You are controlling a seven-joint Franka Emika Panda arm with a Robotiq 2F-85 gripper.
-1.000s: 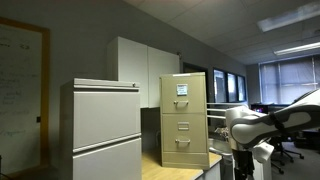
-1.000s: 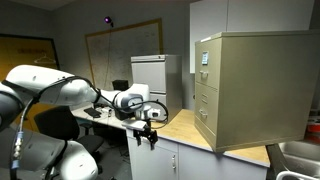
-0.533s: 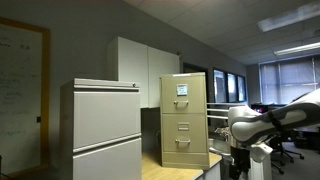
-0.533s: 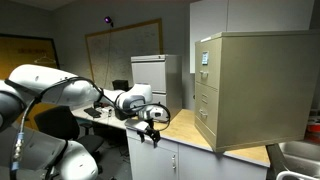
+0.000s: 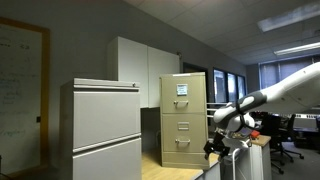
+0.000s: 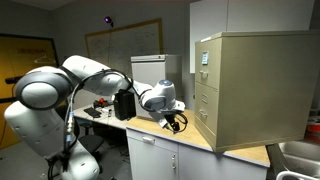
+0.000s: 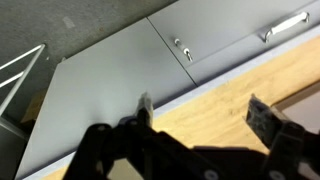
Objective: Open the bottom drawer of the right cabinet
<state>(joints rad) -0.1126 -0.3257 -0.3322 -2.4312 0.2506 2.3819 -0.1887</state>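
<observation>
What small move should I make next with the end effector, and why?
Probably ease the end effector in toward the front of the bottom drawer of the right cabinet. It hangs short of the drawer front, roughly level with it, and the wrist view shows its fingers spread with nothing between, over the countertop.

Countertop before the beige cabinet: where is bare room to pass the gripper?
The countertop is bare between the beige cabinet and its front edge, where the gripper hangs, and toward the grey cabinet. The desk behind looks cluttered.
</observation>
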